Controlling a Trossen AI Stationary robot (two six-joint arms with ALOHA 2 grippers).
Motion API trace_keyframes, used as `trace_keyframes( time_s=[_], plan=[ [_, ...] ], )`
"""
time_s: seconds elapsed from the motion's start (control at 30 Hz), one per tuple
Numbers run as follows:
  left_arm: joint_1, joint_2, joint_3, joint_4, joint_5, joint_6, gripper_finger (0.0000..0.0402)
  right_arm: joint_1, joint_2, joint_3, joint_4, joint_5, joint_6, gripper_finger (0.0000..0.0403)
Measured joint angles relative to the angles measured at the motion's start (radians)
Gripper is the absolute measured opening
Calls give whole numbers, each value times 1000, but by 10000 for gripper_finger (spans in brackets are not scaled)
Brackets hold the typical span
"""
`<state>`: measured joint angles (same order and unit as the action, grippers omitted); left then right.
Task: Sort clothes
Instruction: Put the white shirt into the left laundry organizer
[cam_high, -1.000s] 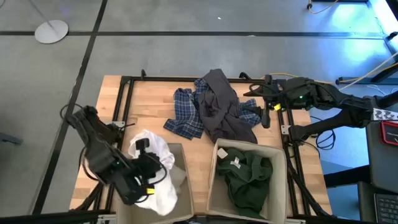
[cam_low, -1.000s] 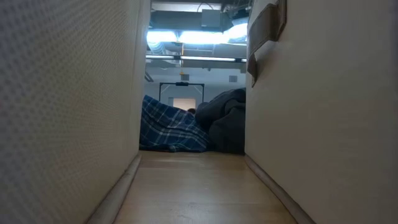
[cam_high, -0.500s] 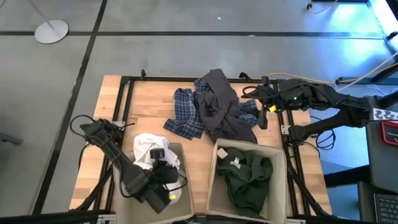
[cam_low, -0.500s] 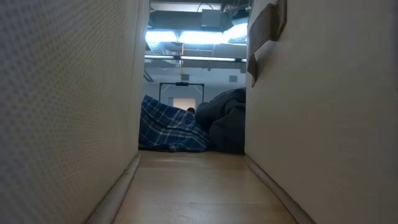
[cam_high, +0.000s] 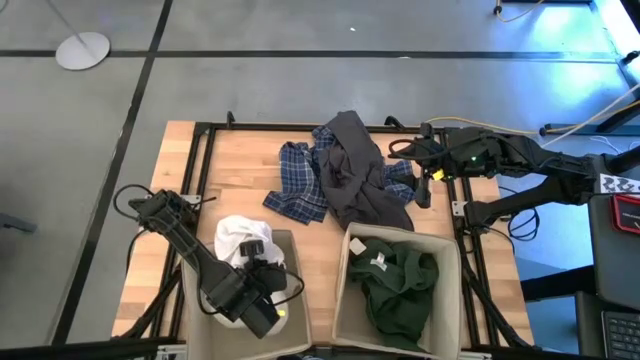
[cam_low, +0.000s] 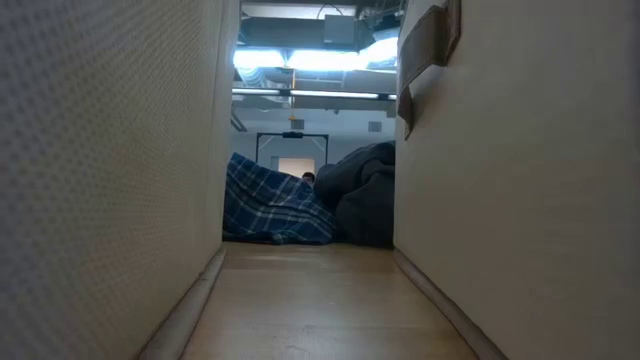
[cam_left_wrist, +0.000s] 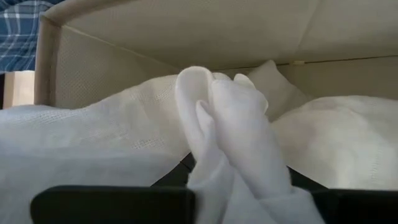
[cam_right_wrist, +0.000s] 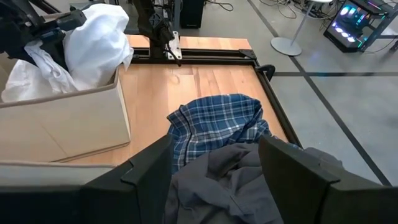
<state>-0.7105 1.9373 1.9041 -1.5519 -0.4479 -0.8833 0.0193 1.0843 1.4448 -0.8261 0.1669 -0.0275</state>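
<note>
The white garment (cam_high: 236, 240) lies in the left beige box (cam_high: 298, 262), at the table's near left. One bulge rises over the box's far rim (cam_right_wrist: 93, 37). My left gripper (cam_high: 266, 304) reaches down into that box and is shut on the white cloth. The plaid shirt (cam_high: 296, 188) and the dark grey garment (cam_high: 356, 172) lie heaped together on the table's far middle, the grey partly over the plaid. The dark green garment (cam_high: 402, 286) lies in the right box (cam_high: 347, 290). My right gripper (cam_right_wrist: 214, 168) hangs open above the grey garment's right edge, touching nothing. My left gripper pinches a bunched fold of the white garment (cam_left_wrist: 231, 163) between its two fingers (cam_left_wrist: 112, 204), several layers gathered together. It comes from above, slanting down into the box. The fold stands up past the fingers, and the cloth around it rests slack inside the box.
The two beige boxes stand side by side at the near edge with a narrow lane of bare wood (cam_low: 310, 300) between them. A black frame rail (cam_high: 205, 160) runs around the tabletop. Bare wood (cam_high: 240, 165) lies left of the plaid shirt.
My left gripper has gone down into the left box and toward the table's right, tipping steeper, still shut on the white garment. The garment, first spread wide over the box's top, has sunk into the box; only a bulge stays above the far rim.
</note>
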Motion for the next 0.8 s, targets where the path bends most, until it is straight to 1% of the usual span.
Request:
trace_keyframes(
  time_s=[0.3,0.43,0.6,0.8],
  plan=[
    [8,6,0,-19,-14,-6,59,0,0,0,0,0,4,237],
    [23,13,-21,7,-15,67,59,0,0,0,0,0,5,237],
    [25,-5,-20,108,78,148,59,0,6,0,1,-1,48,237],
    [26,-42,-6,137,81,133,61,0,27,1,-9,-1,49,237]
  ],
)
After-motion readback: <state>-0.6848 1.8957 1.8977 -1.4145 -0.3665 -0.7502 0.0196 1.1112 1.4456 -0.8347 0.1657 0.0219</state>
